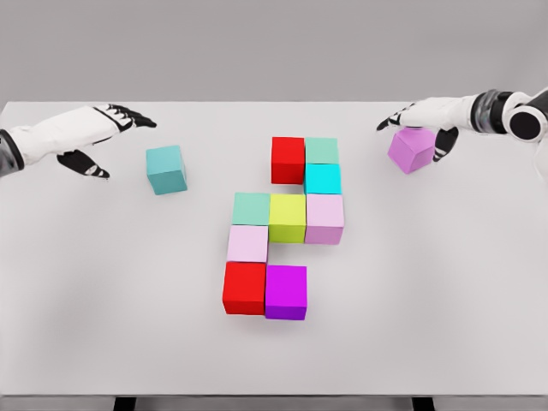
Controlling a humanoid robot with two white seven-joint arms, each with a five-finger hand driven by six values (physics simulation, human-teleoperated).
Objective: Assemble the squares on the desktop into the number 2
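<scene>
Several cubes form a cluster mid-table: a red cube [288, 159], a mint cube [321, 151], a cyan cube [322, 178], a lilac cube [324, 218], a yellow-green cube [288, 217], a second mint cube [251, 208], a pale pink cube [247, 243], a second red cube [245, 287] and a magenta cube [286, 291]. A teal cube [166, 169] lies alone at the left. My left hand [124, 145] hovers open just left of it, not touching. At the upper right my right hand [415, 137] is open over a violet cube [413, 152], which sits slightly turned.
The white table [445, 282] has its far edge just behind both hands and its near edge at the bottom of the view. Bare surface lies to the left and right of the cluster.
</scene>
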